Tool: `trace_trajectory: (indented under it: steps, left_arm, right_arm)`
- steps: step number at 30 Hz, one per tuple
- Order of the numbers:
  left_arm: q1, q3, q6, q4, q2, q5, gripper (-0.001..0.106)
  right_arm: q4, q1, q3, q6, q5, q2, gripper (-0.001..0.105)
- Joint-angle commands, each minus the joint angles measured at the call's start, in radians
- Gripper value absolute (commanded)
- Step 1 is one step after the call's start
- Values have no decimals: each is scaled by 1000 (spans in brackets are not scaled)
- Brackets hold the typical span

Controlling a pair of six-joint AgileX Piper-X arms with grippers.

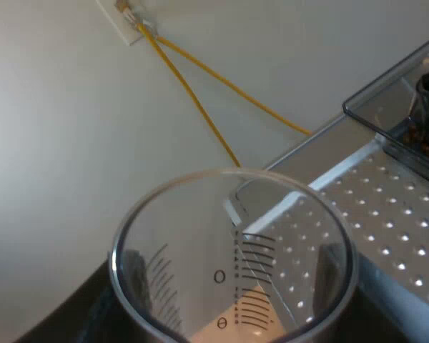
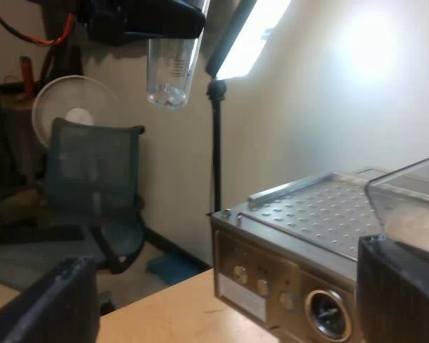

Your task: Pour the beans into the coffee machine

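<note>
Holding arm: the measuring glass (image 1: 236,264) is clamped in the left gripper (image 2: 174,30), whose dark fingers are pressed against its sides.
Glass axis: upright, with the mouth up toward the wrist and the base hanging down; a small brownish heap (image 2: 168,97) is made out at the base (the load to be poured, most likely, though this cannot be confirmed).
Glass place: high above the level of the bean hopper (image 1: 407,107) and well apart from it, apparently out by the edge of the espresso machine (image 2: 286,279) farthest from the hopper.
Between glass and hopper: the perforated top plate (image 1: 372,214) has to be crossed before the hopper is reached.
Hopper: clear-walled, with brown beans (image 1: 415,133) seen low inside; whether its top is open cannot be told.
Other tool: the right gripper (image 2: 225,304) is spread wide with nothing held, and is set low near the hopper, at the machine's front by the round gauge (image 2: 327,311).
Nearer arm: the right is closer to the hopper, yet the load is carried by the left.
Judged next move: the glass is to be carried across the plate to the hopper and only then tipped, mouth down over the opening.
Risk: if the tilt is begun early, the load is likely to be scattered over the plate.
</note>
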Motion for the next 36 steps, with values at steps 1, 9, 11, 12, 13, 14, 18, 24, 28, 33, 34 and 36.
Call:
trace_trajectory:
  steps: [1, 9, 11, 12, 13, 14, 18, 24, 28, 33, 34, 36]
  left_arm:
    - [0, 92, -34, -1, -74, 2, 28]
    - [129, 352, -144, -4, -276, 122, 28]
    - [183, 406, -157, -4, -309, 163, 28]
    - [213, 435, -168, -4, -330, 191, 28]
    - [252, 472, -173, -7, -349, 224, 28]
    - [272, 490, -178, -9, -360, 242, 28]
    - [397, 619, -185, -60, -428, 326, 28]
    - [477, 794, -240, -167, -457, 397, 28]
    - [477, 890, -240, -238, -455, 408, 28]
    - [477, 1013, -245, -362, -455, 408, 28]
    - [477, 1025, -248, -376, -455, 408, 28]
    - [477, 1053, -259, -415, -455, 408, 28]
  right_arm:
    - [25, 2, -11, 1, -17, -7, 78]
    - [86, 2, -11, 4, -17, -2, 78]
    - [89, 2, -11, 4, -30, 8, 78]
    - [91, 2, -11, 4, -46, 18, 78]
    - [92, 2, -11, 4, -57, 23, 78]
    - [94, 2, -11, 4, -61, 34, 78]
    - [94, 2, -11, 44, -61, 87, 78]
    - [94, 2, -11, 76, -61, 148, 78]
    - [94, 2, -11, 99, -61, 200, 78]
    - [94, 2, -11, 101, -61, 270, 78]
    - [94, 2, -11, 101, -61, 276, 78]
    - [94, 2, -11, 101, -61, 295, 78]
